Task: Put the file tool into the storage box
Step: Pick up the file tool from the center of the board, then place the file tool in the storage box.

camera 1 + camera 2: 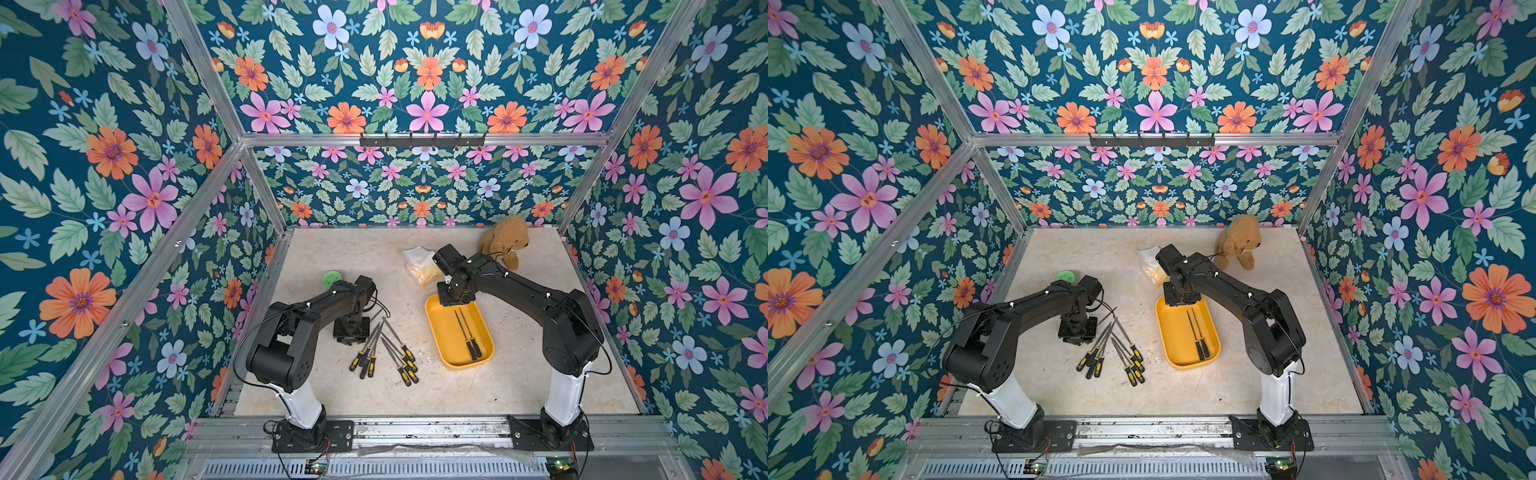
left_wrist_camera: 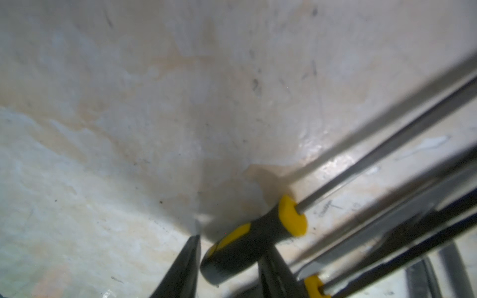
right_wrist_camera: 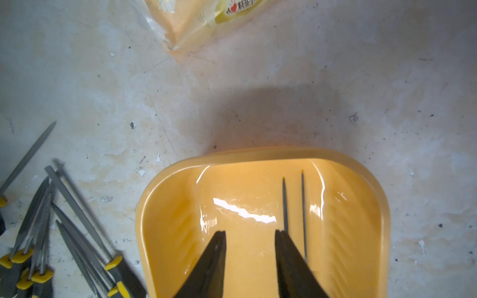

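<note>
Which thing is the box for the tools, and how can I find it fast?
Look at the pale stone table, on the side with the teddy bear. Nearer the robot than the crinkly tissue pack lies the storage box. It is the only yellow-orange tray, shallow and lidless, with two thin files already inside.

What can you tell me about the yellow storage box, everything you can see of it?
The storage box is a shallow, lidless tray of glossy yellow-orange plastic, rectangular with rounded corners. It sits flat on the table, apart from the loose files. Two files lie side by side inside, handles toward the robot. The open right gripper hangs over its far end.
</note>
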Robot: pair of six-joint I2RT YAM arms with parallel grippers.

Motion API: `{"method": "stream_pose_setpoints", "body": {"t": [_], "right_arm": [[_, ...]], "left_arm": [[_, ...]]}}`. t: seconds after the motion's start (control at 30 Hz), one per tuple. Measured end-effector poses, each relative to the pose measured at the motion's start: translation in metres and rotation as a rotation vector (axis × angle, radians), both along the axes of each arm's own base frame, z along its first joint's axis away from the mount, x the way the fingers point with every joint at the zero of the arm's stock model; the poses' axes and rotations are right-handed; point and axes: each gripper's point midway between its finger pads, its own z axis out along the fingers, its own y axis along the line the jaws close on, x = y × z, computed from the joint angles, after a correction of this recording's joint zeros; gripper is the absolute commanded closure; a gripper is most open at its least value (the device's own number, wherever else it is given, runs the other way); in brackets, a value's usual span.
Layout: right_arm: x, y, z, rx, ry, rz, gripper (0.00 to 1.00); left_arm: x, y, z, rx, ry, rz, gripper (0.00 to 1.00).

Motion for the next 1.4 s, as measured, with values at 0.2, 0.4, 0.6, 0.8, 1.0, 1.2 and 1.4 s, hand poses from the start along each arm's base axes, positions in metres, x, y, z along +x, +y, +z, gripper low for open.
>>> {"method": "stream_pose_setpoints", "body": {"t": [0.2,0.4,0.6,0.8,1.0,1.2,1.4], "right_arm": [[-0.002,0.003,0.0,0.006,0.004,0.005,0.63],[-0.003,0.006,-0.006,0.009,0.019,0.005,0.64],[-0.001,0.014,-0.002,0.025,0.01,0.015,0.64],[0.003,0.034,0.02,0.142,0.004,0.024,0.6],[0.013,0.071,0.065,0.427,-0.016,0.035,0.57],[0.004,0.107,0.078,0.67,0.048,0.059,0.56],[-0.002,0.125,0.082,0.793,0.09,0.069,0.56]], "left_arm": [[-0.001,-0.003,0.0,-0.036,-0.012,-0.017,0.73],[0.0,-0.007,-0.003,-0.059,-0.01,-0.022,0.93],[0.001,-0.008,-0.001,-0.063,-0.009,-0.028,1.0],[0.005,-0.022,0.029,-0.167,-0.085,-0.042,1.0],[0.0,-0.075,0.089,-0.465,-0.18,-0.11,1.0],[-0.023,-0.116,0.116,-0.681,-0.154,-0.152,1.0],[-0.035,-0.133,0.117,-0.725,-0.122,-0.162,1.0]]}}
